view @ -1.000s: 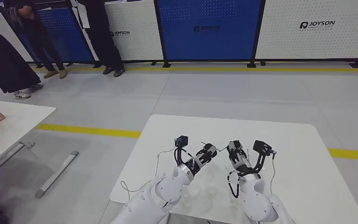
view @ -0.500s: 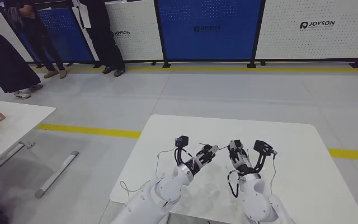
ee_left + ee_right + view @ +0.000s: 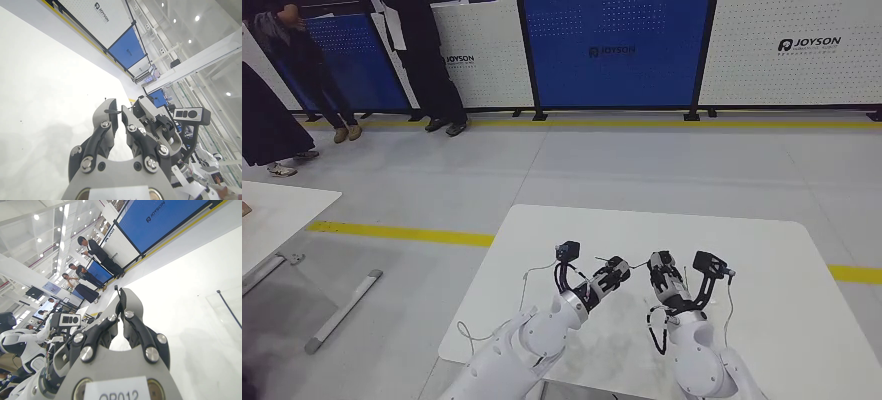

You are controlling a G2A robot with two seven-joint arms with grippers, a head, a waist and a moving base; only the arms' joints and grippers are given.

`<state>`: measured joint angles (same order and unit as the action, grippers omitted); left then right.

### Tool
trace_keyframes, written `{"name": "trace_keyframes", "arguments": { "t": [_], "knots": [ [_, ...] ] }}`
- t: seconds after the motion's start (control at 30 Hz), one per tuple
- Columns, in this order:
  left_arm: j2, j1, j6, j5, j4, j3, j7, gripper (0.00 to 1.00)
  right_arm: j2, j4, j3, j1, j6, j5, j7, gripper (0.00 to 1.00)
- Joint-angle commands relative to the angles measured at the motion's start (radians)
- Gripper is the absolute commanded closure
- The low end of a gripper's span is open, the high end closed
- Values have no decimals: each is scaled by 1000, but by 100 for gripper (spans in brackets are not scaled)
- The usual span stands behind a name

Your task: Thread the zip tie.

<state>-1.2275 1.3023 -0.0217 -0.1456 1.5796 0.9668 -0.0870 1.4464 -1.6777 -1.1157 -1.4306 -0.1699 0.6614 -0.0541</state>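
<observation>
Right gripper (image 3: 121, 295) clamped on zip tie (image 3: 115, 287) just below its head, head poking out past the fingertips. Strap runs across to left gripper (image 3: 118, 112) and crosses its tip; pinched or just resting there, can't tell. Both grippers close together over the white table (image 3: 742, 240), roughly mid-table. Spare zip tie (image 3: 229, 308) lying flat on the table, apart from the right gripper, inside a faint clear-edged rectangle (image 3: 211, 306); tray or sheet, can't tell.

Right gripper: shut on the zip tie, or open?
Shut on the zip tie: the right gripper has its fingers pressed together, the black strap pinched between them and its head poking past the tips.
</observation>
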Motion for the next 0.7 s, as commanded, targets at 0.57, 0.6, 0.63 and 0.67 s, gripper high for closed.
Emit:
{"name": "trace_keyframes", "arguments": {
  "t": [0.57,0.6,0.63,0.67],
  "knots": [
    [-7,2,-37,3,4,5,-7,100,2,6,-2,7,13,-23,-28,100],
    [-7,3,-39,3,4,5,-7,100,3,6,-1,7,19,-31,-29,100],
    [-7,4,-41,4,5,6,-7,100,2,9,-3,8,24,-36,-33,100],
    [-7,5,-43,6,5,6,-8,100,2,10,-4,9,24,-34,-35,100]
  ]
}}
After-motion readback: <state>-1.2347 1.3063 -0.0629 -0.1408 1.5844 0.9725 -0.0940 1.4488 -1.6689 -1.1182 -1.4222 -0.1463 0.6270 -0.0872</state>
